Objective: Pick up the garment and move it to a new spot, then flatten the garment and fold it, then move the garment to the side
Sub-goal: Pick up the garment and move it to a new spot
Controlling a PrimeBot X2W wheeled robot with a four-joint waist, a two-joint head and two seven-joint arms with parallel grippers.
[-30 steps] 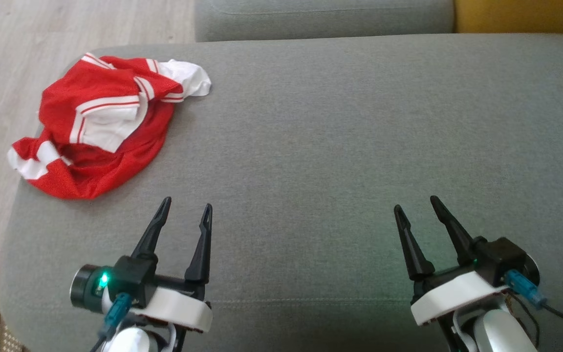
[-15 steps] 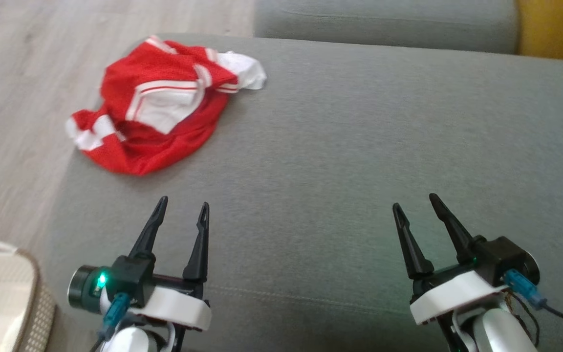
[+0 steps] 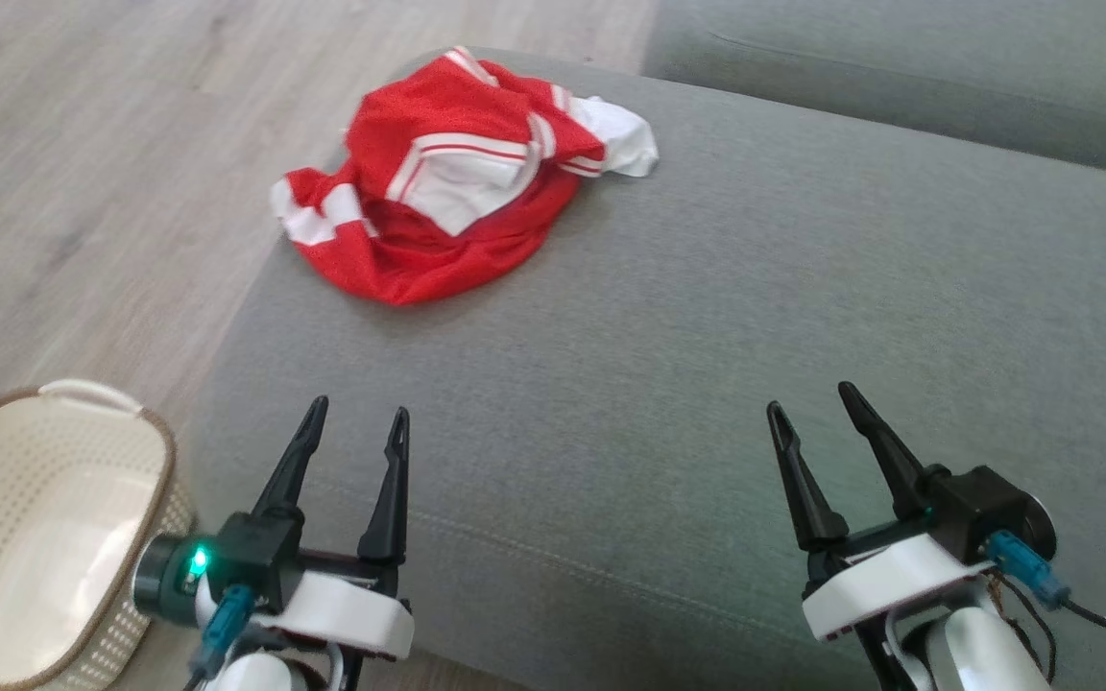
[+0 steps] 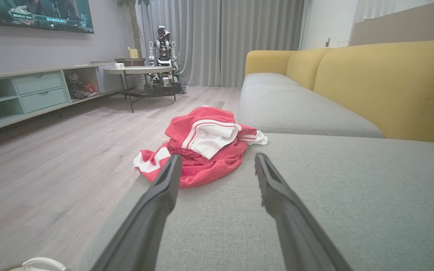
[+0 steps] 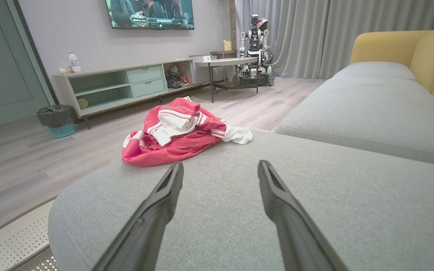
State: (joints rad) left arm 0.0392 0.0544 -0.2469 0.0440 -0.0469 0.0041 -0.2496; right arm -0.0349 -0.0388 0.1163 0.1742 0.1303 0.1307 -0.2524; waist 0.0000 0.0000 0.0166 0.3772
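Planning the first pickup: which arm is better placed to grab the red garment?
Left, probably. The garment lies crumpled near the far left edge of the cushion, almost straight ahead of the open left gripper. The right gripper, also open, would have to reach across it.

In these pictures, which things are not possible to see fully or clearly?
Crumpled red and white mesh garment: head view, own folds hide its shape and underside.
Cream perforated plastic basket: head view, cut off by left and bottom edges.
Wall television: left wrist view, top edge cuts it; picture too small.
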